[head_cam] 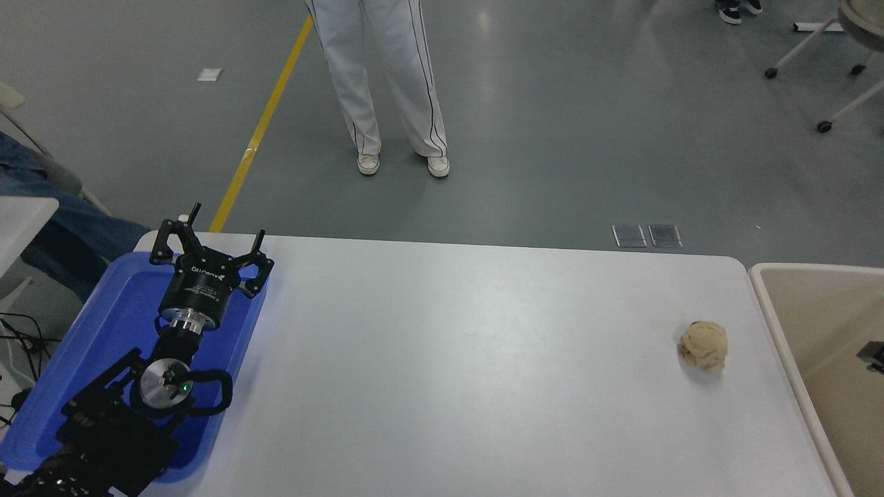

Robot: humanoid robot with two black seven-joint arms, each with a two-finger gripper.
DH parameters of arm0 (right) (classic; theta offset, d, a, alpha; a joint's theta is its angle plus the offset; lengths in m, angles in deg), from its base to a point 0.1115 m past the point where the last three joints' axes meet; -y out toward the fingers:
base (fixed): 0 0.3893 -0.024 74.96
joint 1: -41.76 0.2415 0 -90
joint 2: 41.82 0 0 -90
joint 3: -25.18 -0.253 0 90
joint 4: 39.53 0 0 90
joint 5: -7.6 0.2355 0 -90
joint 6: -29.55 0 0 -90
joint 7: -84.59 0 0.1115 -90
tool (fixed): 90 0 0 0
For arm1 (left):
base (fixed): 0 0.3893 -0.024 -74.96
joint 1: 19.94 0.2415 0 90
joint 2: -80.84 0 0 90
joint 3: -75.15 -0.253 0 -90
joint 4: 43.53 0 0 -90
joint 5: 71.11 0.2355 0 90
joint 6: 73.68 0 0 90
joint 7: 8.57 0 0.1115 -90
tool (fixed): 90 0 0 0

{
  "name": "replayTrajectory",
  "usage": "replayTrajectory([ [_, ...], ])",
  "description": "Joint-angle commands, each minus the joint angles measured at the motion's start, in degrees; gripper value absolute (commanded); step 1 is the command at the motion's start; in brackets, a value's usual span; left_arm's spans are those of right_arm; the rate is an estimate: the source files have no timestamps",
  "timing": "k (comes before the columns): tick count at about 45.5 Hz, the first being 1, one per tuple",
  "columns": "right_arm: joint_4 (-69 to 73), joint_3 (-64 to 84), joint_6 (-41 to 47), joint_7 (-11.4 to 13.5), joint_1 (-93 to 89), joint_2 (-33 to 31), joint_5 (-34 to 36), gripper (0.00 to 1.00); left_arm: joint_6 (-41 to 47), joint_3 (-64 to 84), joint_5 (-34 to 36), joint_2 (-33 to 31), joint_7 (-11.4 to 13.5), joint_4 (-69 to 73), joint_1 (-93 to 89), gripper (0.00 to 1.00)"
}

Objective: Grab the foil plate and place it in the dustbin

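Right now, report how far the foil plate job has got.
Done: unconfirmed. No foil plate shows on the table or in the visible part of the dustbin.
In hand: nothing. The left end effector sits open over the tray. A dark part over the dustbin is my right gripper.
Left: find the plate.

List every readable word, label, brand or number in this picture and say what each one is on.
White lettering on the body of the left gripper, parked over the blue tray: a short brand word, seen upside down and too small to read for certain.
Small print below it on the same body: blurred, unreadable.
No text shows on the table, the crumpled paper ball or the dustbin.
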Motion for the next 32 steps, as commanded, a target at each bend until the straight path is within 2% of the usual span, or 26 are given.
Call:
replayTrajectory([
  [1, 5.8, 5.4, 12.8, 0.0, 11.5, 0.5, 0.0, 1.0, 0.0, 0.0, 0.0, 0.0, 0.0, 0.0, 0.0, 1.0],
  [7, 7.8, 6.2, 22.7, 0.0, 16.5, 1.4, -0.1, 1.0, 0.0, 0.0, 0.0, -0.1, 0.0, 0.0, 0.0, 1.0],
  [16, 9.4, 12.9, 40.4, 0.0, 28.9, 9.8, -0.1, 1.0, 0.0, 0.0, 0.0, 0.0, 0.0, 0.1, 0.0, 1.0],
  [32, 18.5, 13.1, 40.4, -0.1, 49.3, 12.2, -5.3, 1.0, 0.0, 0.0, 0.0, 0.0, 0.0, 0.1, 0.0, 1.0],
])
